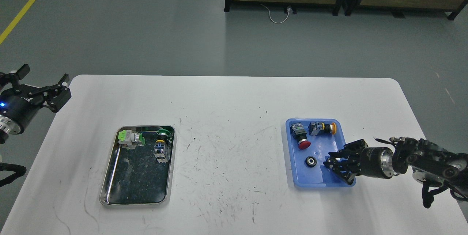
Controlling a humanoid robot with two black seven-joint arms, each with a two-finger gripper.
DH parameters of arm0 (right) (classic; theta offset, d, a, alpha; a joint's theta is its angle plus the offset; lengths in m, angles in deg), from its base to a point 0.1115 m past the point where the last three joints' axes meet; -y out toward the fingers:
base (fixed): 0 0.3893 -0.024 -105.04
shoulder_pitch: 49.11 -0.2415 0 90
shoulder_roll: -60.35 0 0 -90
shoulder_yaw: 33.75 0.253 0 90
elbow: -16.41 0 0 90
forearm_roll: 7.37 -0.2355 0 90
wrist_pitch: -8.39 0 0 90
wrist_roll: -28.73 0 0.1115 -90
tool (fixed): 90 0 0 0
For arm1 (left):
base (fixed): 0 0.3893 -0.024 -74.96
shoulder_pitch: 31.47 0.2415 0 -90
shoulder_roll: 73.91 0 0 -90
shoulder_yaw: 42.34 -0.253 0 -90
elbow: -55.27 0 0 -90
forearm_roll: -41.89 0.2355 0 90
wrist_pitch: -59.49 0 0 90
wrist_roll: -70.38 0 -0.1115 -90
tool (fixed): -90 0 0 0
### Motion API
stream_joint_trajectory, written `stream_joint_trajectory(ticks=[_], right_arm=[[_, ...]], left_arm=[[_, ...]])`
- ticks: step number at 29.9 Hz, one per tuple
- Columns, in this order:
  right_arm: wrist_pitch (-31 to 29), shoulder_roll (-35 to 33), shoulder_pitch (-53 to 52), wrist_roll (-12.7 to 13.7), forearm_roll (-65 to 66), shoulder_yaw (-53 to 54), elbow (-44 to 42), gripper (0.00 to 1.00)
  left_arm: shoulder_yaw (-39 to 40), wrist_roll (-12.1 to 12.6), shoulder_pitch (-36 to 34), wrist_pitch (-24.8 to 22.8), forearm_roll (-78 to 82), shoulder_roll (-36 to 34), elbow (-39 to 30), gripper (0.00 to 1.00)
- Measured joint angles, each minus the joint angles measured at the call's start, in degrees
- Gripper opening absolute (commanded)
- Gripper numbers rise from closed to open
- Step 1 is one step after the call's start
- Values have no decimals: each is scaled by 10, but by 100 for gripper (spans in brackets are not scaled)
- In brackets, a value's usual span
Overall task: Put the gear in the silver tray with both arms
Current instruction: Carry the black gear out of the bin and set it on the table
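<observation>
Gear (311,161), small black ring, lies in blue tray (298,181) on white scratched table (226,162), just beside right gripper (334,167), fingers closed on another small gear. Silver tray (109,180) table-left holds two switches. Left gripper (42,81) spread off table edge. Grey floor, yellow line (27,6).

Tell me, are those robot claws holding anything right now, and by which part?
A small gear is held. The right gripper is closed on it in the blue tray, near another small black gear. The left gripper is open off the table's edge.
</observation>
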Motion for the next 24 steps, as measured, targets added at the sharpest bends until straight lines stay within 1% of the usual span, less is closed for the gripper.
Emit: stream_joint_trajectory(ticks=[6,10,18,24], right_arm=[[-12,-7,-7,1,-2,26,31,31],[-26,2,-20,1,-2,28,44,32],[-45,51,-67,6,-3,16,58,34],[-47,107,-108,8,-1,-40,58,34]], left_arm=[[-3,0,0,1,0,0,0,99],[-3,0,0,2,-1,1,-1,99],[-5,0,0,10,-1,1,-2,99],[-6,0,2,17,-1,3,-3,99]])
